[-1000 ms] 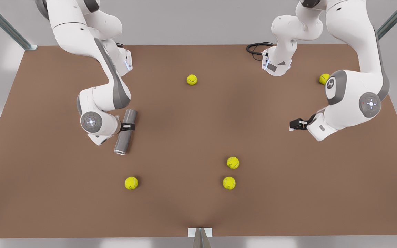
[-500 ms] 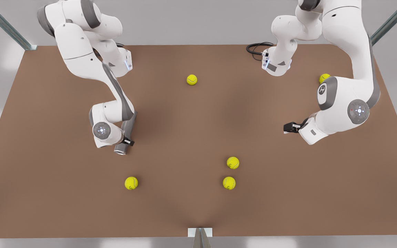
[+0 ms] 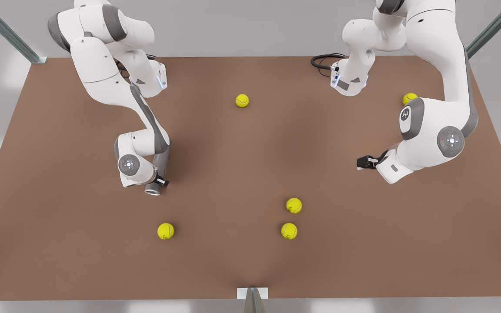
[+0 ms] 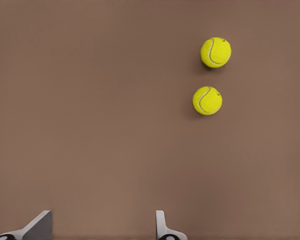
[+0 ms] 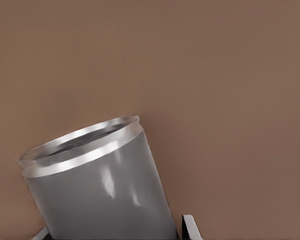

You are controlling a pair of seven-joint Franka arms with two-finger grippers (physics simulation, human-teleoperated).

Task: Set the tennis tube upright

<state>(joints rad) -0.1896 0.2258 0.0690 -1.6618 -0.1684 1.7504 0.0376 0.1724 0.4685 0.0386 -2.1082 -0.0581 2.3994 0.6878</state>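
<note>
Front view, near edge first: three small yellow tennis balls lie on the flat brown bench (image 3: pixel 250 261), one (image 3: pixel 165 231) toward the front view's left, two close together (image 3: pixel 289 231) (image 3: pixel 294 205) nearer the middle. Farther back on the front view's left, right tool (image 3: pixel 158 181) is clamped on the plain grey shiny metal tennis tube (image 3: pixel 160 167), near its lighter silvery rim end. Tube is tilted, rim end slightly raised and toward the camera, body mostly hidden behind the white arm. Right wrist view: tube (image 5: pixel 97 190) sits between the tool's fingertips (image 5: pixel 189 225), its open rim in view. On the front view's right, left tool (image 3: pixel 363 163) hovers above bare bench, well apart from the tube, arm waiting. Left wrist view: its fingers (image 4: pixel 162 227) stand spread with nothing between them, two balls beyond. Two more balls (image 3: pixel 242 100) (image 3: pixel 408 98) lie at the far side.
</note>
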